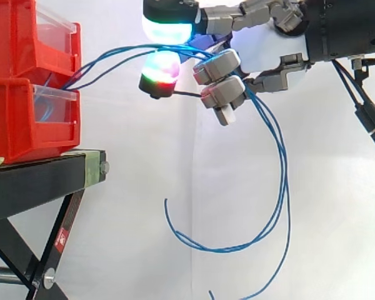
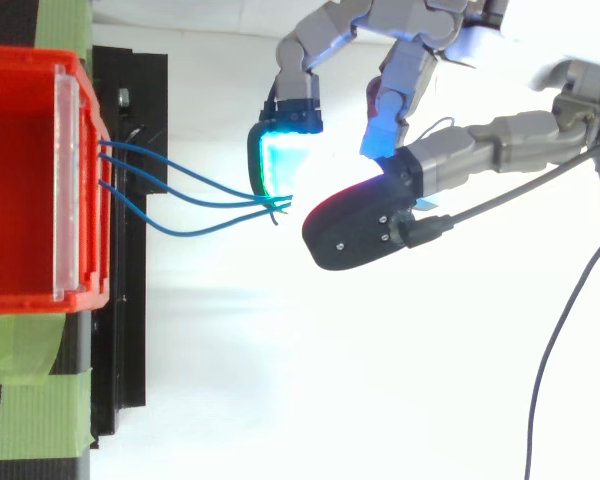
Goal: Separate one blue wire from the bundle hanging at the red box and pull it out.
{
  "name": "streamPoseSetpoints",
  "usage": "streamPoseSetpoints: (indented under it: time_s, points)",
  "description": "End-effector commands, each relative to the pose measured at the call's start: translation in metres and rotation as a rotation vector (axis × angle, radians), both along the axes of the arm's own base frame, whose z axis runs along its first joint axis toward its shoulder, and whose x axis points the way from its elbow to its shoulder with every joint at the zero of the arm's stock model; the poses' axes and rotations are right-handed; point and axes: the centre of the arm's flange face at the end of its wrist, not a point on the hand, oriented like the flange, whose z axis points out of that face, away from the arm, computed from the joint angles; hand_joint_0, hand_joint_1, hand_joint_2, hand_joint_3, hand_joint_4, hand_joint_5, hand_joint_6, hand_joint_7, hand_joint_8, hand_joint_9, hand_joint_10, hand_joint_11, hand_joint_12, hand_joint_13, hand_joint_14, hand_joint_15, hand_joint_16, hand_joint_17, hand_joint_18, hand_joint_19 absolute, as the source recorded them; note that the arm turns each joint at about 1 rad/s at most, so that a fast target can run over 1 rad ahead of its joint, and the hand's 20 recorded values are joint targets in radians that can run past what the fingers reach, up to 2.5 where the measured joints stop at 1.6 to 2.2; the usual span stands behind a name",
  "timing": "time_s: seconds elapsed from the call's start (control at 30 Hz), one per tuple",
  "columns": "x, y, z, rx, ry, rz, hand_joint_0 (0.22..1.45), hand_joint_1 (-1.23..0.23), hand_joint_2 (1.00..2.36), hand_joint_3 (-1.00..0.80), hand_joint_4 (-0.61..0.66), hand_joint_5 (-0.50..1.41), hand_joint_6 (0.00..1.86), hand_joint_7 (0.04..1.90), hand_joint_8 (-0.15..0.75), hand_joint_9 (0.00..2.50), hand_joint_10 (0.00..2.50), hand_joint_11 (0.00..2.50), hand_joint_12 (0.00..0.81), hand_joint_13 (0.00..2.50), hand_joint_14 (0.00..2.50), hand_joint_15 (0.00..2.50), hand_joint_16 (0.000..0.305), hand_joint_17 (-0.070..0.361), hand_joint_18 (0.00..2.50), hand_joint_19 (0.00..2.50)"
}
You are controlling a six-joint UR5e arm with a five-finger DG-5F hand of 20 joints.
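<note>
Looking across, we note the hand (image 1: pixel 220 65), fingers curled, pinching the blue wires (image 2: pixel 260 204) between its pads near the red bins (image 1: pixel 25 119), their loose ends hanging well below.

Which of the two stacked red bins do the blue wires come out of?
The lower red bin: the blue wires pass over its clear front panel, beneath the upper red bin, on their way to the hand.

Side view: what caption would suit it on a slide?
Robot hand pinches blue wires running from the red bins, their loose ends dangling below.
</note>
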Motion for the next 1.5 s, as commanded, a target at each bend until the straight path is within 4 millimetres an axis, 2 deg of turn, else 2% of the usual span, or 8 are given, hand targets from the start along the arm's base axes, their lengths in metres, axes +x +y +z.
streamPoseSetpoints:
  time_s: [0.0, 0.33, 0.6, 0.83, 1.2, 1.27, 1.37, 1.47]
  points:
    - [0.0, 0.0, 0.0, 0.0, 0.0, 0.0, 0.6, -0.73, 1.02, -0.31, 0.09, -0.12, 0.88, 1.07, 0.277, 1.55, 0.09, 1.93, 0.403, 1.48, 0.02, 1.45, 0.05, 0.113, 1.22, 0.79]
    - [0.0, 0.0, 0.0, 0.0, 0.0, 0.0, 0.63, -0.88, 1.02, -0.19, 0.02, -0.12, 0.91, 1.16, 0.275, 1.53, 0.16, 1.96, 0.402, 1.48, 0.02, 1.46, 0.049, 0.111, 1.22, 0.78]
    - [-0.0003, 0.0, 0.0009, 0.0, -0.001, 0.0, 0.67, -0.93, 1.02, -0.17, -0.04, -0.15, 0.95, 1.09, 0.269, 1.4, 0.3, 1.9, 0.405, 1.45, 0.02, 1.45, 0.049, 0.11, 1.18, 0.77]
    - [0.0, 0.0, 0.0, 0.0, 0.0, 0.0, 0.71, -0.99, 1.02, -0.23, 0.08, -0.19, 0.96, 0.95, 0.264, 1.2, 0.43, 1.77, 0.418, 1.36, 0.02, 1.41, 0.05, 0.113, 1.12, 0.73]
    - [0.0002, 0.0001, 0.0001, 0.0, -0.001, 0.0, 0.73, -1.01, 1.02, -0.26, 0.12, -0.22, 0.96, 0.89, 0.263, 1.03, 0.55, 1.64, 0.414, 1.29, 0.02, 1.39, 0.052, 0.116, 1.08, 0.69]
    - [-0.0001, 0.0, 0.001, 0.001, -0.003, 0.0, 0.73, -1.02, 1.02, -0.3, 0.13, -0.22, 0.96, 0.89, 0.262, 1.01, 0.57, 1.62, 0.419, 1.27, 0.02, 1.4, 0.052, 0.118, 1.08, 0.68]
    - [0.0, 0.0, 0.0, 0.0, 0.0, 0.0, 0.68, -1.04, 1.0, -0.5, 0.16, -0.23, 0.95, 0.88, 0.271, 0.96, 0.57, 1.6, 0.423, 1.24, 0.02, 1.38, 0.053, 0.12, 1.07, 0.67]
    - [0.0, 0.0002, 0.0, 0.0, 0.0, 0.002, 0.64, -1.02, 1.0, -0.5, 0.17, -0.23, 0.95, 0.87, 0.28, 0.96, 0.56, 1.61, 0.427, 1.24, 0.02, 1.38, 0.053, 0.12, 1.07, 0.68]
